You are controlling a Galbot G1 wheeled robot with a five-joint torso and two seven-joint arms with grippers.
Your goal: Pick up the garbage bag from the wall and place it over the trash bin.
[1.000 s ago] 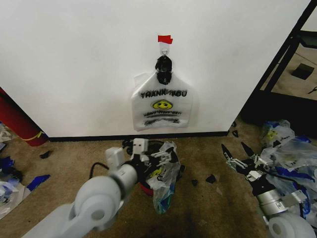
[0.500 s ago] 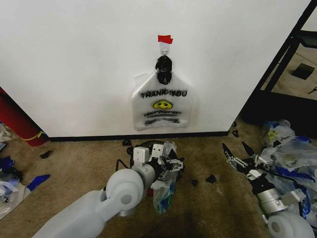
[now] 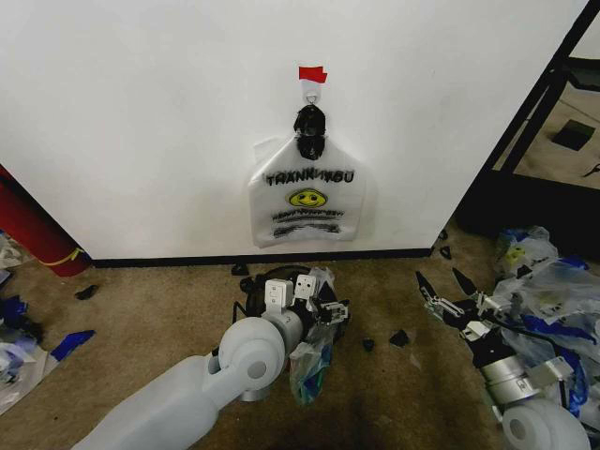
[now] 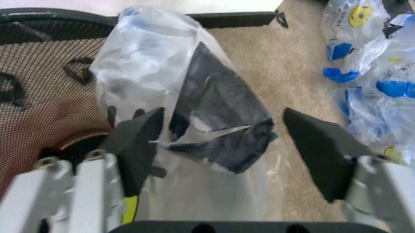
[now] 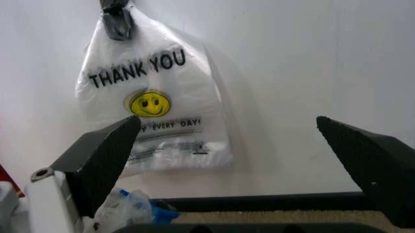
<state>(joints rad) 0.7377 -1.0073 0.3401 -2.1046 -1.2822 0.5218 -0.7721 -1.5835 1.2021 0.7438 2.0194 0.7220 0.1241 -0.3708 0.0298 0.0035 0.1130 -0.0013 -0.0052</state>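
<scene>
The garbage bag (image 3: 311,349) lies draped on the rim of the trash bin (image 3: 258,292), not yet spread over it. The left hand (image 3: 323,309) is wide open above the bin, around the bag, gripping nothing. The right hand (image 3: 448,292), also open and empty, waits well apart from the bin

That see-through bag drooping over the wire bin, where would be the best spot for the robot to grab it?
Probably the bunched upper fold of the garbage bag, coming from above. It stands up at the rim of the trash bin, crumpled thick enough to pinch, and the open left claw already straddles it. The right claw hangs open off to the side.
</scene>
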